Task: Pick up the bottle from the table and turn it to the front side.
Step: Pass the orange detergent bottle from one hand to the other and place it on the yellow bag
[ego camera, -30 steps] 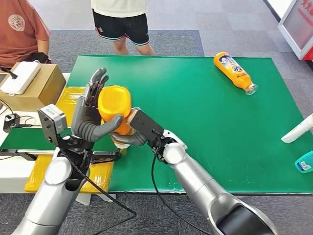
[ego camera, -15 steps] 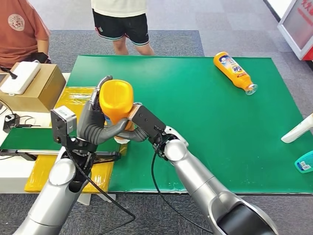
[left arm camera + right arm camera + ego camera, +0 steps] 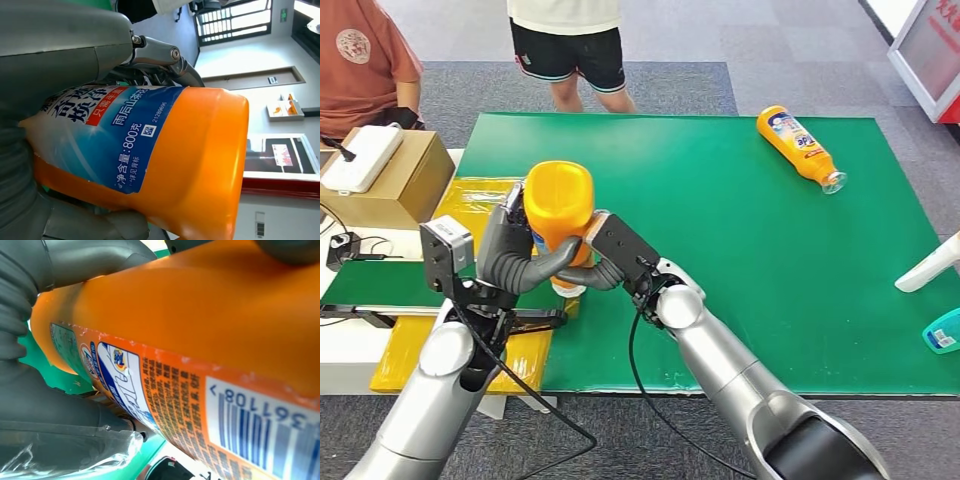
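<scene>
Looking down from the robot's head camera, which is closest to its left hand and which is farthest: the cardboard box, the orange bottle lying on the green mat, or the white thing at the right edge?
From the left hand:
1. Cardboard box, just to its left, off the mat.
2. Orange bottle lying on the mat, far corner on the right.
3. White thing, at the picture's right edge.

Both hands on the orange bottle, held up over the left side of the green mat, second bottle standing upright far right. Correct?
One error: the second bottle lies on its side, not upright, as the head view shows. Both the left hand and right hand do hold the orange bottle.
</scene>
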Controlling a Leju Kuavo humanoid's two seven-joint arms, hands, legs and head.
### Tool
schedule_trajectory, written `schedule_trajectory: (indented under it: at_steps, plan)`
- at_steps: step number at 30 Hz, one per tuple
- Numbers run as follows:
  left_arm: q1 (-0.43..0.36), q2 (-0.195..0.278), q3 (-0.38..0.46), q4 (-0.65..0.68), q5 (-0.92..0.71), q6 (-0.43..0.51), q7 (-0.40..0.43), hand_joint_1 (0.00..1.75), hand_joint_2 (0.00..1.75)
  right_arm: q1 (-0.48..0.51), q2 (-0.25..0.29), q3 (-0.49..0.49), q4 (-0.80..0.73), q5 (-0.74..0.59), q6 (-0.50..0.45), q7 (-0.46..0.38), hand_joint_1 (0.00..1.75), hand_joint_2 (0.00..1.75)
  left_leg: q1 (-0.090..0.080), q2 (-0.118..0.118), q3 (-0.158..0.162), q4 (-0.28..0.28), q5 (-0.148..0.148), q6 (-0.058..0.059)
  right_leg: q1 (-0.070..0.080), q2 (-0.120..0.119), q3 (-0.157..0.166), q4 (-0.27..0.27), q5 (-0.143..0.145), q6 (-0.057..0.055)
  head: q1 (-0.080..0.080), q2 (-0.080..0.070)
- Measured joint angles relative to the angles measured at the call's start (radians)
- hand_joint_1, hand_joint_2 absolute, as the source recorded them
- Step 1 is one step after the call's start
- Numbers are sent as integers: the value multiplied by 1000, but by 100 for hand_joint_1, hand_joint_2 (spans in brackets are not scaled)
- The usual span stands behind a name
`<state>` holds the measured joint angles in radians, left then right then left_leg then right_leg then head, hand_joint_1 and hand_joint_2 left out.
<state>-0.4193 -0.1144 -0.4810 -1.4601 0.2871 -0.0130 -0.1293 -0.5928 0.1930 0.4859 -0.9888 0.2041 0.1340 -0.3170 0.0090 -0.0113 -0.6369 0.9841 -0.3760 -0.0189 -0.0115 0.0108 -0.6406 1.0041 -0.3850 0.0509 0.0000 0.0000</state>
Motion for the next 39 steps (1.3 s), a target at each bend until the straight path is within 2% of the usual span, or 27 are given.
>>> schedule_trajectory:
  at_steps: [4,5,8,9,29,39]
  plan:
    - [0,1,0,1,5,0,0,175,175,0,0,6,9,0,-4,0,175,175,0,0,0,0,0,0,0,0,0,0,0,0,0,0]
    - [0,1,0,2,6,0,0,175,175,-1,0,7,13,0,-6,0,147,175,0,0,0,0,0,0,0,0,0,0,0,0,0,0]
    - [0,2,0,5,12,0,0,175,175,-4,0,11,26,0,-10,0,16,175,0,0,0,0,0,0,0,0,0,0,0,0,0,0]
    - [0,2,0,6,14,0,-1,175,175,-7,0,12,32,0,-12,0,0,175,0,0,0,0,0,0,0,0,0,0,0,0,0,0]
    - [4,28,2,-5,44,4,-18,175,175,-41,-2,24,91,6,-48,37,0,175,0,0,0,0,0,0,0,0,0,0,0,0,0,0]
    - [1,67,5,-22,-88,72,-38,175,175,-66,-24,5,141,29,-115,35,0,175,0,0,0,0,0,0,0,0,-1,0,0,0,0,0]
